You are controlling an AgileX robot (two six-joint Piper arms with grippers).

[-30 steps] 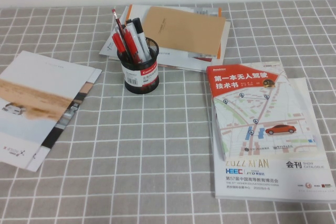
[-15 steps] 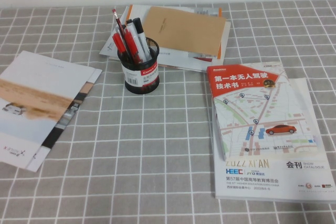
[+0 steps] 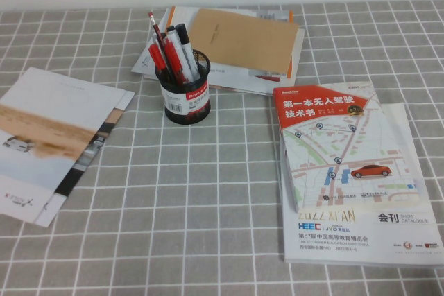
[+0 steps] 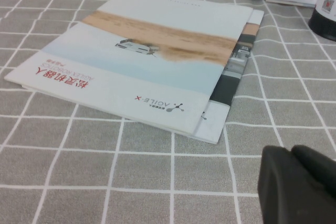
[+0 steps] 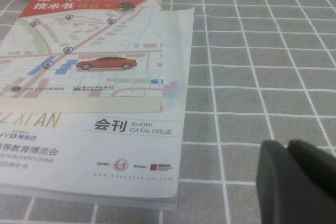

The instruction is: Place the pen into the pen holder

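Note:
The black wire-mesh pen holder (image 3: pixel 187 100) stands upright at the back middle of the table, with its red-and-white label facing me. The red pen (image 3: pixel 171 59) stands inside it, leaning left, among white markers with black caps (image 3: pixel 184 48) and a thin red stick (image 3: pixel 155 27). An edge of the holder also shows in the left wrist view (image 4: pixel 324 22). Neither gripper shows in the high view. My left gripper (image 4: pixel 291 151) is shut and empty, low over the cloth near the brochure. My right gripper (image 5: pixel 286 145) is shut and empty, low over the cloth beside the catalogue.
A brochure (image 3: pixel 48 136) lies at the left. A stack of papers with a brown envelope (image 3: pixel 239 39) lies behind the holder. A red-topped book (image 3: pixel 333 143) lies on a white catalogue (image 3: pixel 368 230) at the right. A grey checked cloth (image 3: pixel 187 206) covers the table.

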